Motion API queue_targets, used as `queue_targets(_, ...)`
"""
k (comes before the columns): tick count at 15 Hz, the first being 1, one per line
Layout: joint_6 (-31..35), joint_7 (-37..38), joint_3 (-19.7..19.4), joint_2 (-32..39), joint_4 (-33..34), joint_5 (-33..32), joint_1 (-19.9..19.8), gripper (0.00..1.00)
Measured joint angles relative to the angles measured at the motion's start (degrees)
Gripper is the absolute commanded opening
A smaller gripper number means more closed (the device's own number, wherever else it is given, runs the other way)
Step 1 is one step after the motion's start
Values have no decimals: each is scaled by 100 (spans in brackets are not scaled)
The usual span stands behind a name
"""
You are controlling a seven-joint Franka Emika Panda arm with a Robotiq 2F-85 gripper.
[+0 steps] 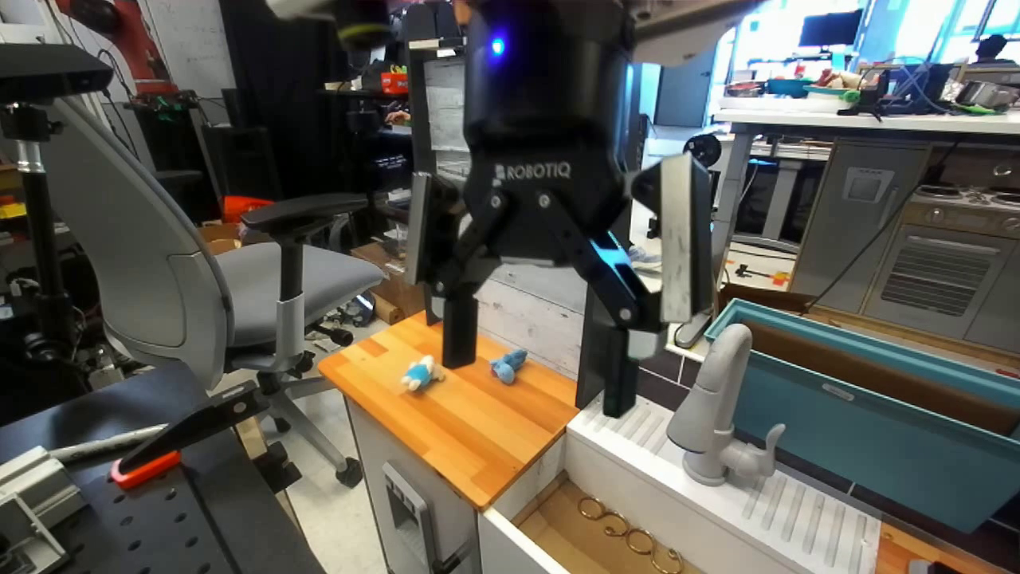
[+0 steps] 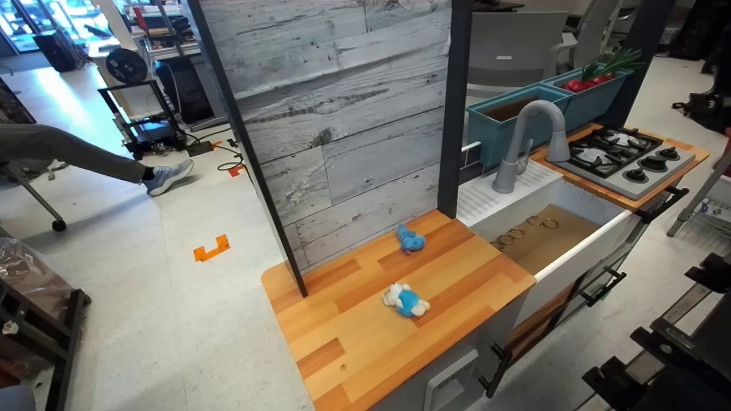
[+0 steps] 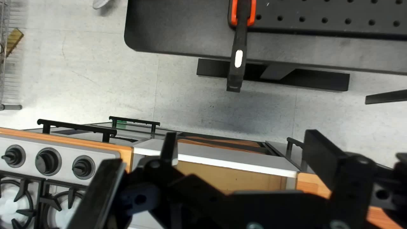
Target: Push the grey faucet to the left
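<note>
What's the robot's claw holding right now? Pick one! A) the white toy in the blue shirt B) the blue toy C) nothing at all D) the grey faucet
C: in an exterior view the claw has its fingers spread apart with nothing gripped, while the grey faucet stands by the sink and both toys lie on the wooden counter.
</note>
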Motion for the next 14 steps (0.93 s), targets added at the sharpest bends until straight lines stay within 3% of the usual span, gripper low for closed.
queue_targets(8,473,271,-153,1708,1431,95,-80,100)
queue_targets(14,2053,377,-126,2324,1590,321,-107,100)
